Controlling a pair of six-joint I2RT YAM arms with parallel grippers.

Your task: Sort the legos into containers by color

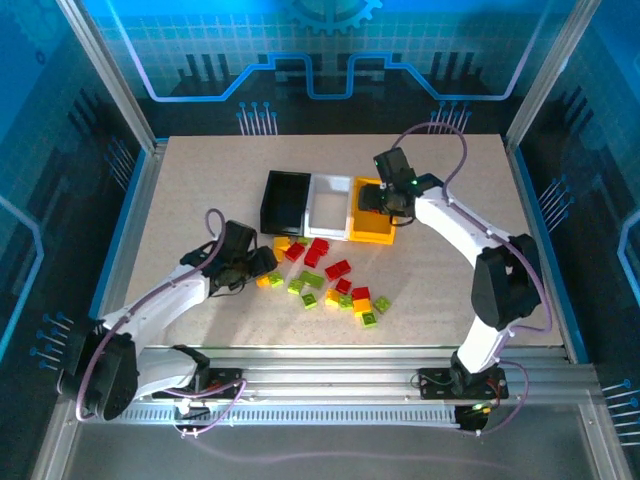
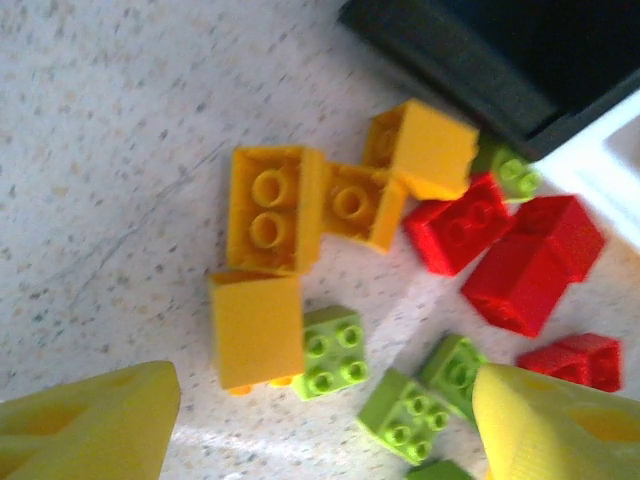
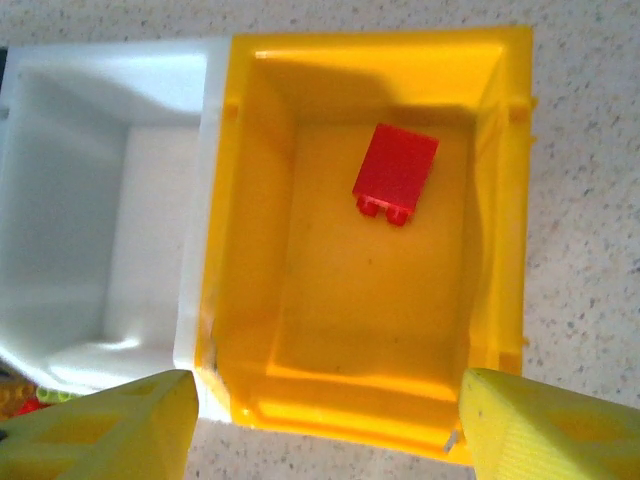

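Observation:
Red, yellow-orange and lime green legos (image 1: 325, 282) lie scattered in front of three containers in a row: a black bin (image 1: 285, 200), a white bin (image 1: 328, 205) and a yellow bin (image 1: 372, 232). My left gripper (image 1: 262, 265) hangs low over the pile's left end, open. In the left wrist view the left gripper (image 2: 325, 440) straddles a green brick (image 2: 330, 352), another green brick (image 2: 405, 415) and a yellow brick (image 2: 257, 328), touching none. My right gripper (image 1: 385, 200) hovers open over the yellow bin (image 3: 490, 200), where a red brick (image 3: 395, 172) lies on the floor.
The white bin (image 3: 100, 70) sits against the yellow bin's left side and looks bare inside. The black bin's corner (image 2: 470, 70) is just beyond the nearest yellow and red bricks. Bare tabletop spreads to the left of the pile and along the front edge.

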